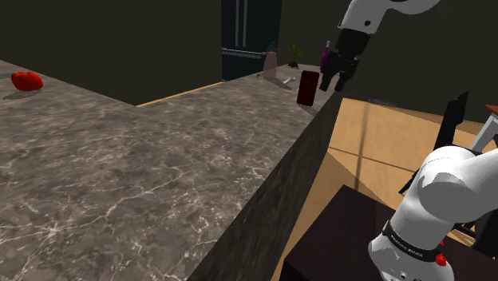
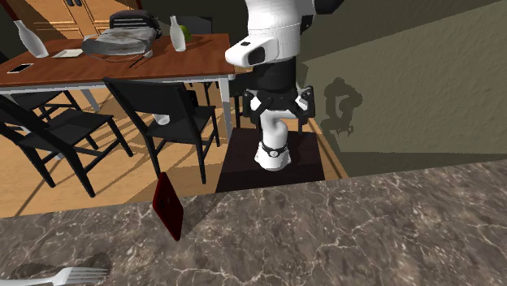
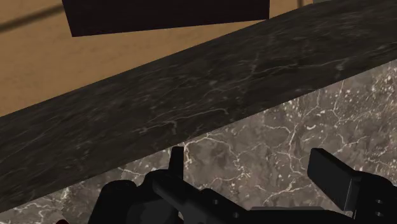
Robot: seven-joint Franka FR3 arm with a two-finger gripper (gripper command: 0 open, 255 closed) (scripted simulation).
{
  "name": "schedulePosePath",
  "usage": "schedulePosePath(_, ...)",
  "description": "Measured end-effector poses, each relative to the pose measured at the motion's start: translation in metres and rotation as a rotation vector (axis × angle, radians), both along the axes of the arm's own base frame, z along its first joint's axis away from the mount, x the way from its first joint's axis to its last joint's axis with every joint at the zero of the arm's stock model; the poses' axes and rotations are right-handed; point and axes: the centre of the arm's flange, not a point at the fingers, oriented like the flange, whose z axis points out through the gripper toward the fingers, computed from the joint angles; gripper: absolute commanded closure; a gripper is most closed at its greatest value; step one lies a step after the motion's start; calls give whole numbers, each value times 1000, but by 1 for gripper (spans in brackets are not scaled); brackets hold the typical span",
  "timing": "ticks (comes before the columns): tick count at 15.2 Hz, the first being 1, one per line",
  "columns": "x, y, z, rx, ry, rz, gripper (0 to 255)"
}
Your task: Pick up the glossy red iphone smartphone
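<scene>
— Where's the claw (image 1: 335, 83) right now?

— Up over the counter's (image 1: 144, 160) edge on the side of the stand (image 1: 339, 231), toward the far end of that edge. Its fingers (image 3: 331, 173) are spread wide with nothing between them, only veined stone beneath.

— And the phone?

— The dark red phone (image 1: 307, 88) is just beside the claw, outside the gap rather than in it. In the shoulder view it's on that view's left of the claw and a touch lower, right by that same counter edge.

— Lying flat?

— No, it's up on end. Its long axis runs upward. From the second exterior view it leans, with its top tipped to that view's left, and its lower end seems to rest on the stone near the edge.

— So what does the grab turn on?

— A sideways shift, I'd say, to bring the gap over the phone. The fingers would also need to close across its thin sides, not its broad face. It looks precarious, and a nudge might tip it off the edge.

— Any logo or writing?

— None I can make out on the phone. The white arm (image 2: 272, 49) wears a dark band (image 1: 411, 249) near its base with pale lettering, too small for me to read.

— Anything crowding it?

— No. A fork (image 2: 57, 276) lies on the counter, well apart from the phone.
</scene>
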Motion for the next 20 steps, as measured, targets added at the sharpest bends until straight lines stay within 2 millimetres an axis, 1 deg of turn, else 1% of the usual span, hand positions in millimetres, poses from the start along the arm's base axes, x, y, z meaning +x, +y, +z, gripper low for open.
schedulePosePath(1,0,0,0,0,0,0,0)
schedulePosePath(2,4,-5,0,-3,-1,7,0)
schedulePosePath(7,40,-46,5,-29,-10,76,0)
schedulePosePath(9,60,-64,6,-41,-14,107,0)
schedulePosePath(11,78,-81,13,-53,-17,138,0)
schedulePosePath(12,88,-94,13,-59,-20,153,0)
schedulePosePath(13,97,-102,11,-65,-21,169,0)
schedulePosePath(14,106,-106,12,-71,-23,185,0)
schedulePosePath(15,116,-117,11,-77,-25,199,0)
schedulePosePath(17,133,-130,16,-89,-28,231,0)
schedulePosePath(20,166,-153,21,-107,-34,277,0)
